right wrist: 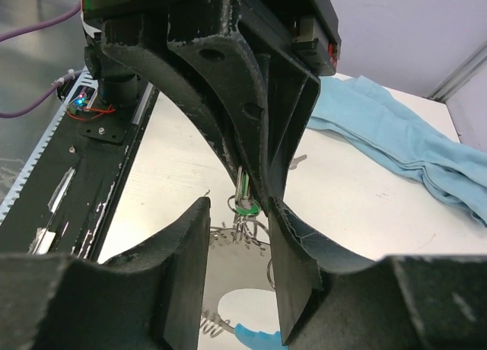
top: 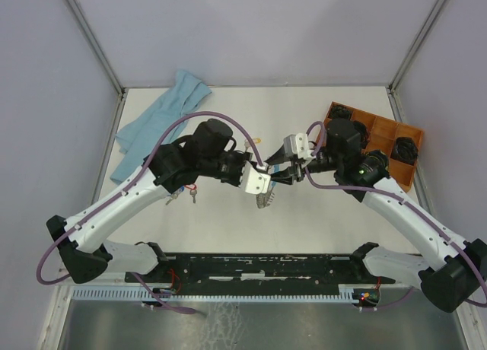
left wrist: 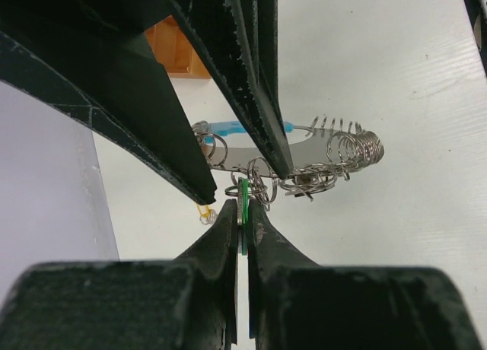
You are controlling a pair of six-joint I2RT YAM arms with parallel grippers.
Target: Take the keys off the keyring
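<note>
The keyring [left wrist: 316,146], raised well left of the tray [top: 392,133], is close to the right gripper [right wrist: 240,211], jaws half parted. A green-tagged key [left wrist: 243,192] on it is pinched by the fully closed left gripper [left wrist: 242,213]. A few loose keys [top: 192,190] are seen farther left of the tray; most are judged unremoved.

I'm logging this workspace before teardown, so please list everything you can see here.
keyring: one, silver with a light blue stretch, held above the table centre
green-tagged key: one, silver, on the keyring
loose keys: a few, silver with a red tag, on the table left of centre
cloth: one, light blue, far left corner
tray: one, orange, far right
black items: at least two, in the tray
table: one, white
left gripper: one, black, shut on the green-tagged key
right gripper: one, black, part open by the keyring
arms: two, white and black
</note>
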